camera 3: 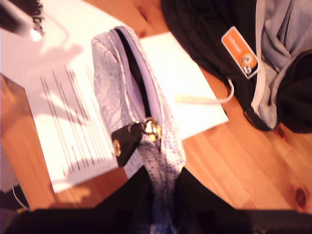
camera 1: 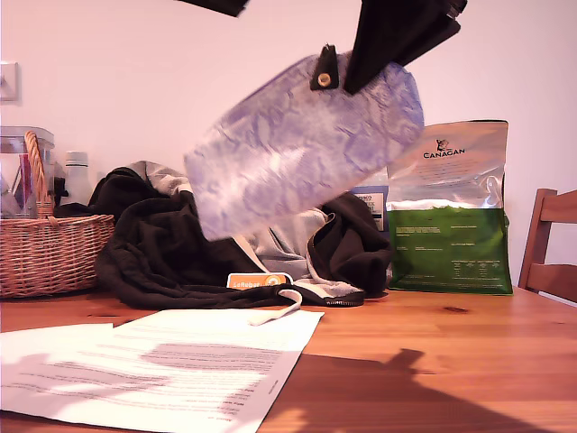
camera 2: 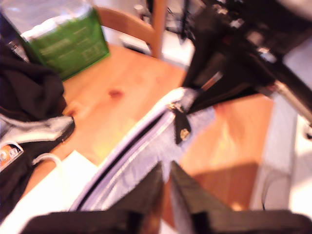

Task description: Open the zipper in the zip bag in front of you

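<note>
Zip bag (camera 1: 297,149) hangs in the air above the table (camera 1: 433,361), pinched by our second gripper (camera 3: 163,195).

In the exterior view the lilac-and-white pouch hangs tilted near the top centre, clear of the papers (camera 1: 162,365) and the dark clothing heap (camera 1: 180,253) below. Our second gripper is clenched on the bag's end, just past the dark pull tab (camera 3: 126,141). The zipper (camera 3: 134,73) shows a dark gap along the top edge, so it looks partly open. Our first gripper (camera 2: 165,187) sits just beside the bag's other part with its fingers nearly together; we cannot tell whether they grasp anything. The green Canagan bag (camera 1: 451,212) stands at the exterior view's right, the basket (camera 1: 50,248) at its left.
</note>
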Tool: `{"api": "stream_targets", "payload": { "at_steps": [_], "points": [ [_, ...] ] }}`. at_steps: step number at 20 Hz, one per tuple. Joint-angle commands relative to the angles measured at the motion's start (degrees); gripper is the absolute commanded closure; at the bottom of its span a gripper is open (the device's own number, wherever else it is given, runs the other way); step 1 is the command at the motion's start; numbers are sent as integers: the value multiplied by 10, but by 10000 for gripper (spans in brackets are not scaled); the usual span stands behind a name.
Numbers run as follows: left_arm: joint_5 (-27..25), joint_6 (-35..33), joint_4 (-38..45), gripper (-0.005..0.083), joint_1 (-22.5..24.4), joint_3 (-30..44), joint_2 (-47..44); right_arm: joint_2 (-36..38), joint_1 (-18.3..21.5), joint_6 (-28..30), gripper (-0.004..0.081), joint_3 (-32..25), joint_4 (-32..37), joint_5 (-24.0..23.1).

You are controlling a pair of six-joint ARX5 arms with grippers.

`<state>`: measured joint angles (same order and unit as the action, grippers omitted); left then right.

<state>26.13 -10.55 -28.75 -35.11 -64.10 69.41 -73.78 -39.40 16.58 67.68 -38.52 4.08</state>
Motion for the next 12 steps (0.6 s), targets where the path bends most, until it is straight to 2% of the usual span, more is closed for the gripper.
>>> {"api": "stream_targets", "payload": {
  "at_steps": [1,3,5,7,8,9,12],
  "points": [
    [2,65,103,793,1,90,-33,-4,2,-9,780,-10,16,5],
    [-13,106,233,793,1,181,-73,-4,2,-15,780,-10,21,5],
    [-7,218,361,793,1,258,-101,-4,2,-17,780,-10,28,5],
    [-6,252,474,793,1,316,-106,-4,2,-18,780,-10,36,9],
    [-4,298,522,793,1,337,-101,-4,2,-18,780,-10,38,16],
    [-4,315,559,793,0,349,-95,-4,2,-18,780,-10,40,21],
    [12,315,626,777,1,354,-74,-4,2,-18,780,-10,49,34]
  ]
}}
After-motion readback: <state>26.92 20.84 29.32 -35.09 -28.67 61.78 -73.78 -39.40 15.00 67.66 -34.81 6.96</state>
